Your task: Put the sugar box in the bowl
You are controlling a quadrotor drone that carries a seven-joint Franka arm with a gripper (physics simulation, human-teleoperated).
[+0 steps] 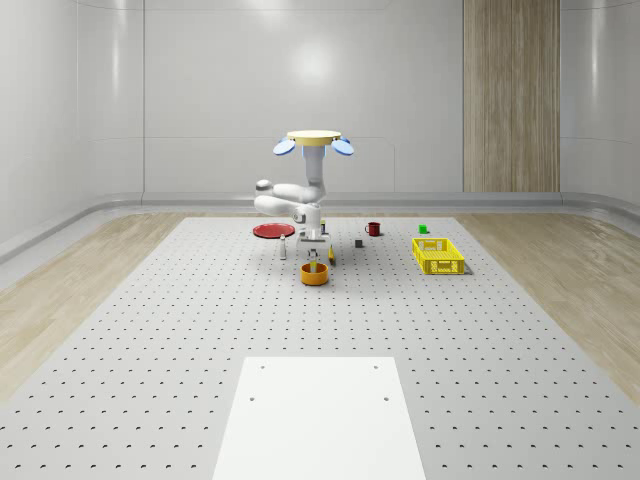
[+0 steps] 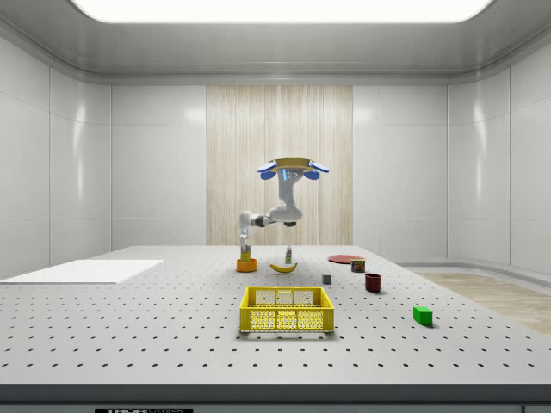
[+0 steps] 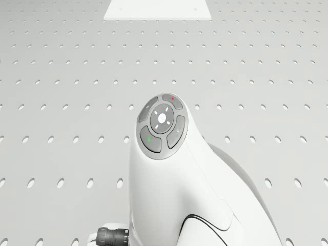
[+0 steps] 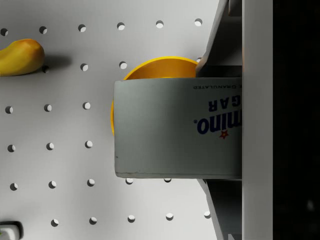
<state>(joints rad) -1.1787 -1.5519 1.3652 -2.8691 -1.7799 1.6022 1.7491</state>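
Note:
The sugar box [image 4: 175, 132], grey-white with blue lettering, is clamped between my gripper's [image 4: 201, 120] two fingers [image 4: 218, 42]. Right under it sits the orange bowl [image 4: 155, 67], its rim showing past the box's edge. From the whole-scene view the bowl [image 1: 314, 274] rests on the perforated table, and the gripper [image 1: 315, 250] hangs just above it with the box. The drone [image 1: 313, 140] hovers high over the table, a little behind the bowl, its arm bent down and forward. In the side view the gripper [image 2: 245, 243] holds the box [image 2: 247, 254] just over the bowl [image 2: 247, 265].
A banana [image 2: 283, 268] lies close beside the bowl. A yellow crate [image 1: 438, 255], a red mug [image 1: 373, 228], a green cube [image 1: 423, 229], a small dark cube [image 1: 359, 243] and a red plate [image 1: 272, 230] stand around. A white pad [image 1: 320, 420] lies at the table's front.

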